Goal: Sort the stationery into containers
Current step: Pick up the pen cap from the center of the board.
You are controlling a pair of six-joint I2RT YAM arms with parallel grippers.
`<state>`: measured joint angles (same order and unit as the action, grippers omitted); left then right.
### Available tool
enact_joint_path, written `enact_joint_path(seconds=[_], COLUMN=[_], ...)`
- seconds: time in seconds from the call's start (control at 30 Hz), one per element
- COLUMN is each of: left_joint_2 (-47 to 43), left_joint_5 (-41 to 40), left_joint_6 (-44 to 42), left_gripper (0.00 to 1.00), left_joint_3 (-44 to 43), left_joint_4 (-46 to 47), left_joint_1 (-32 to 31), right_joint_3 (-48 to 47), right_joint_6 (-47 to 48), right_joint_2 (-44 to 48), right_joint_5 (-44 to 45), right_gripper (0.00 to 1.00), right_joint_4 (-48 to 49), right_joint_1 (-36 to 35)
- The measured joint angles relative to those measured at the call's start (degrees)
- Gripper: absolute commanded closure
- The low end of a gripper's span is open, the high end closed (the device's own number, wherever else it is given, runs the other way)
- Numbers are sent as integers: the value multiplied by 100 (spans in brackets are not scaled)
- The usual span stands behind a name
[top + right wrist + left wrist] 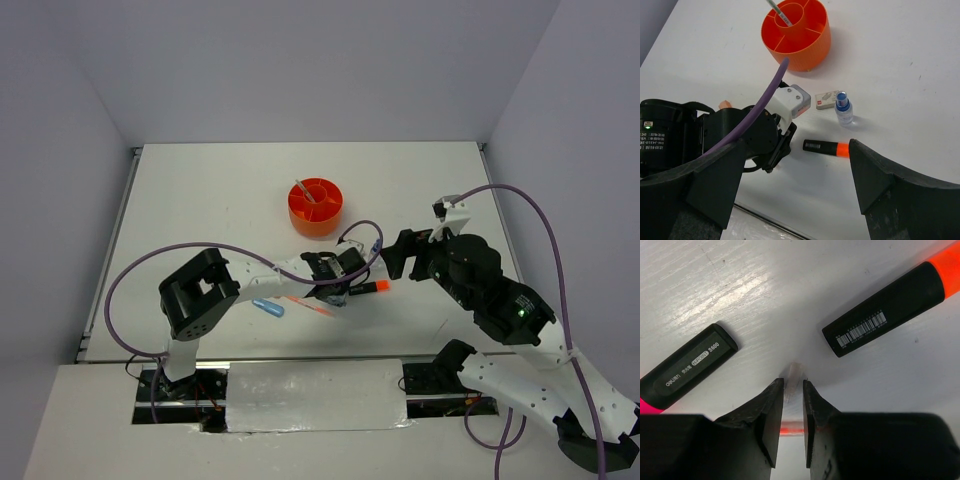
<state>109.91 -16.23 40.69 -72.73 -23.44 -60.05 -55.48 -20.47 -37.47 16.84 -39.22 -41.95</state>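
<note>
Already in the tub: one grey pen (780, 12), leaning in the central cup of the round orange tub (810, 47), far middle of the bench (200, 190); nothing else visible in the compartments that show.
Left on the bench, near middle: pink highlighter (687, 370) and orange highlighter (882, 312), lying apart with a thin pink pen (791, 376) between them; blue capsule (268, 308) just left of the pen.
Left on the bench, nearer the tub: white eraser (826, 99) and small blue-capped bottle (843, 107), just beside each other, bottle upright.
Left gripper (793, 385): low over the bench between the two highlighters; jaws drawn close on either side of a small clear piece, only a sliver of gap showing; impossible to tell whether the piece is pinched yet.
Right gripper (796, 150): raised above the bench, looking down over the orange highlighter; jaws spread wide, nothing between them.
Step in hand, as a judgement: picking up the small clear piece, with no lift visible yet.
Progress, as a judgement: early. One item sorted, at least six to go, and the clear piece under the left jaws is probably next into the tub.
</note>
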Motion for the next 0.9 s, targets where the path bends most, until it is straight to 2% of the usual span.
enact_joint_path(seconds=[0.2, 0.23, 0.43, 0.57, 0.7, 0.9], left_joint_2=[17, 17, -13, -332, -1091, -2459], left_joint_5=[17, 28, 46, 26, -74, -153], left_joint_6=[0, -9, -15, -70, -186, -621], left_gripper=[87, 100, 100, 100, 100, 100], left_joint_3=[0, 0, 59, 461, 911, 1056], left_joint_4=[109, 118, 221, 428, 450, 688], left_joint_1=[4, 7, 13, 11, 0, -22], right_joint_3=[0, 0, 96, 328, 356, 356], right_joint_6=[35, 39, 37, -15, -103, -219], right_joint_2=[2, 2, 98, 328, 463, 466], right_joint_5=[-24, -31, 26, 103, 201, 236], right_gripper=[11, 11, 11, 11, 11, 10], right_joint_4=[0, 0, 61, 184, 337, 557], right_joint_1=[0, 0, 2, 103, 212, 282])
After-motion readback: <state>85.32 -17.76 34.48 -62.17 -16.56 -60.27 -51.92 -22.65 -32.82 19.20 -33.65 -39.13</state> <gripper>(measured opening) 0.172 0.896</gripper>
